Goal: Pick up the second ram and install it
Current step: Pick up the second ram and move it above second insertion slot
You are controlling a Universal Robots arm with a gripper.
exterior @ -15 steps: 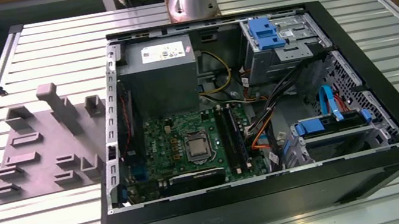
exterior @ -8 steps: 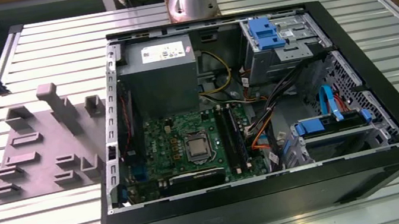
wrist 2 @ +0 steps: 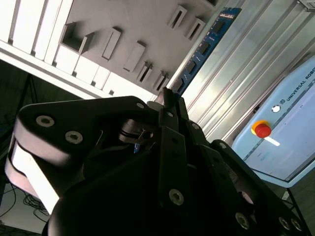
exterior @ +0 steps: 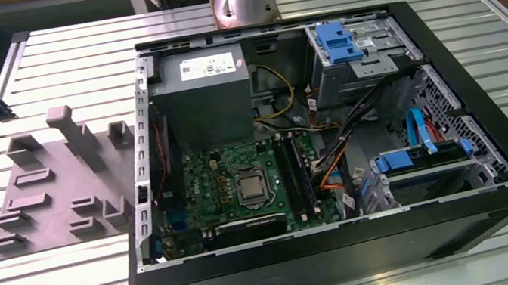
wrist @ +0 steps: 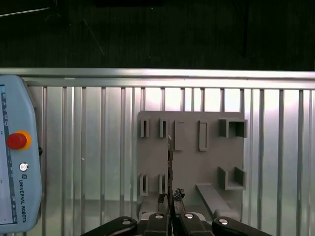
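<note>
Slatted aluminium bench (exterior: 34,47) carries an open computer case (exterior: 504,172) across its middle. A grey fixture plate (exterior: 46,183) with raised holders lies beside the case, toward the bench edge on the exterior view's left. A pale blue teach pendant (wrist: 15,167) with a red stop button rests on the slats near that plate.

Inside the case, the long black memory slots (exterior: 294,170) run along the green board, with orange and yellow cables (exterior: 333,157) just beside them.

The second ram (wrist 2: 209,44) is in the air, off the plate, near the bench edge on the exterior view's left and well apart from the case. The gripper (wrist: 170,200) is pinching it by one end, so most of the stick juts out free beyond the fingers.

That end-on hold looks like the main risk. A long overhang could let the stick pivot in the grip, and it would then meet a slot skewed or with its notch off line. Pressing down like that might bend the board or leave it half seated. The free end could also clip the case wall or snag the nearby cables on the way in.
</note>
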